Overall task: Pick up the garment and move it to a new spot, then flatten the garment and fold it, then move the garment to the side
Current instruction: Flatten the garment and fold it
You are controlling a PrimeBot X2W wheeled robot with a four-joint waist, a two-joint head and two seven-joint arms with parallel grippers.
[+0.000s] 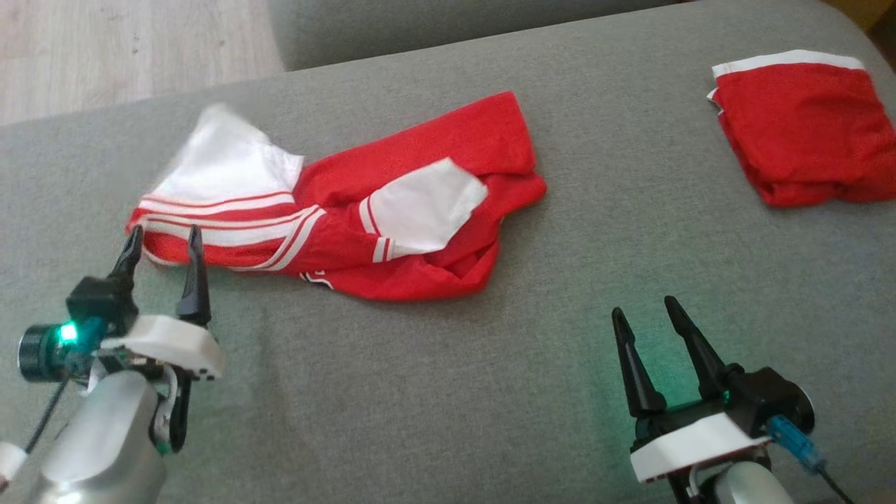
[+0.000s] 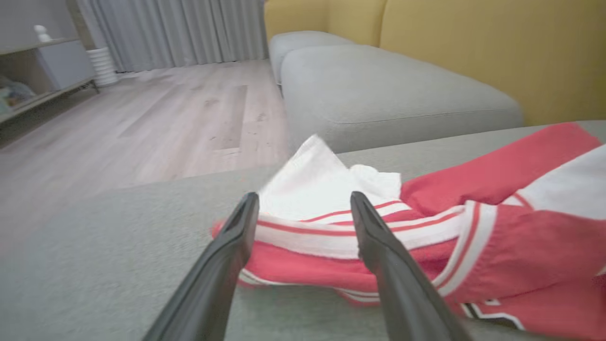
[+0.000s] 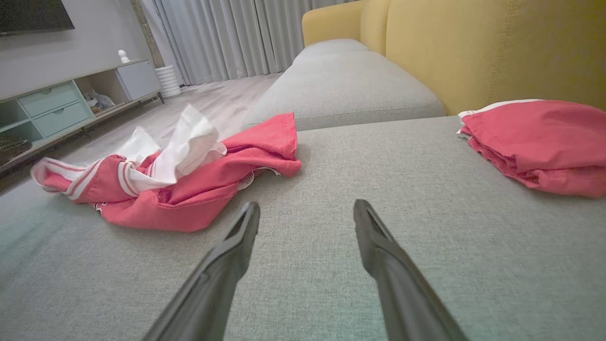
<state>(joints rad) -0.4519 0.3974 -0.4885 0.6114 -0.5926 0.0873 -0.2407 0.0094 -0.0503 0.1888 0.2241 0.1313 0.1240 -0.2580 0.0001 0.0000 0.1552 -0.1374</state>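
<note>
Head view: shows a red-and-white garment [image 1: 420, 231] crumpled on the grey sofa cushion [image 1: 420, 392], left of middle and nearer the far edge. Puts the left gripper [image 1: 164, 238] at the garment's striped left end, fingers spread apart and holding nothing. Places the right gripper [image 1: 645, 309] near the front edge, fingers parted and empty, well apart from the garment. Sets a folded red cloth [image 1: 805, 133] at the far right corner.

Left wrist view: shows 2 parted fingers just before the white-striped end.

Right wrist view: shows 2 parted fingers over bare cushion, with the garment toward the left edge and the folded red cloth at the right, beside a yellow backrest [image 3: 473, 57].
</note>
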